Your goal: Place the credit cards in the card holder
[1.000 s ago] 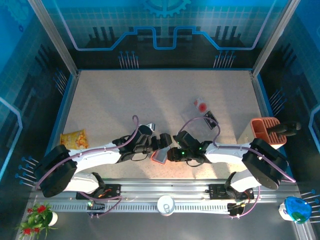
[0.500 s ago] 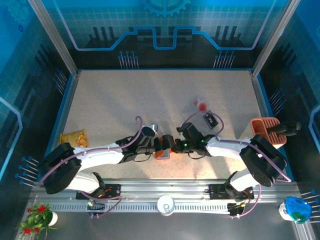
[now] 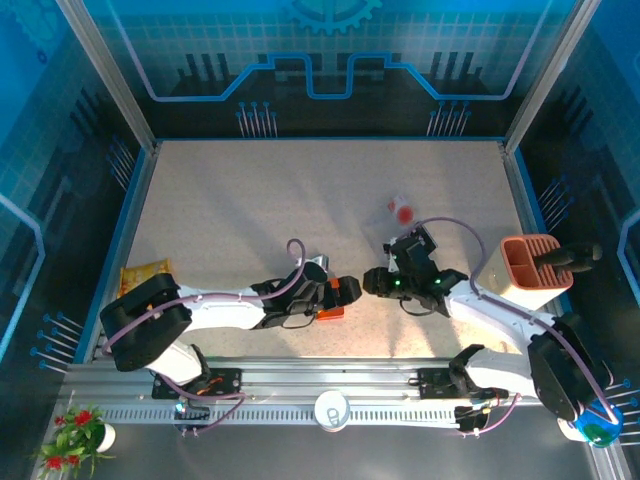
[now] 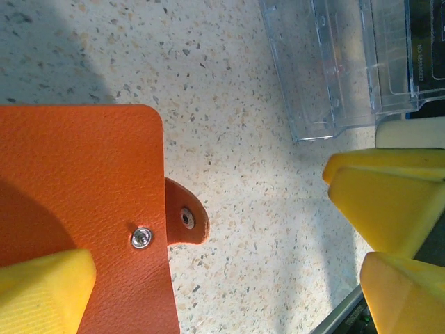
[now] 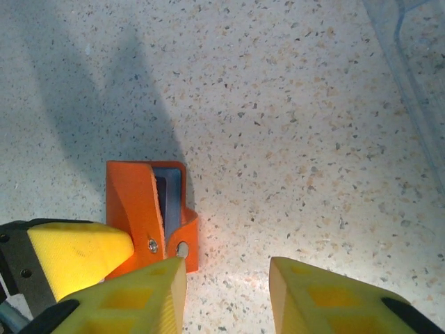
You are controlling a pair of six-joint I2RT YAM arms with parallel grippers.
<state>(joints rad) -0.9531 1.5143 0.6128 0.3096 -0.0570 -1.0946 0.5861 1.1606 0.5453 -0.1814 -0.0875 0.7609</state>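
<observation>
Quick count: one orange wallet [image 3: 330,313], one clear plastic case [image 3: 402,210], one terracotta bin [image 3: 530,262], one yellow snack packet [image 3: 148,275], and two grippers. As for cards, I can make out a blue-grey one and a dark one inside the wallet, plus one dark printed slab [image 4: 427,42] behind the case's corner in the left wrist view, and I can't swear it's a card.

The wallet lies on the speckled table [image 3: 230,200] near the front edge, about mid-width. Its snap tab [image 4: 186,219] sticks out to the side, unsnapped. From the right wrist it looks slightly parted, with grey showing inside.

The left gripper [image 3: 340,292] is spread as wide as it goes, right over the wallet. One yellow pad [image 4: 42,292] sits over the wallet's orange face. I can't tell if it's actually pressing or just above, and nothing is pinched.

The right gripper [image 3: 372,282] is just right of the wallet. Its fingers are partly apart with bare table between them, so it holds nothing. One fingertip [image 5: 132,299] is right beside the tab.

The case is up and right of the wallet, well apart. The bin is far right of it and the packet is far left.
</observation>
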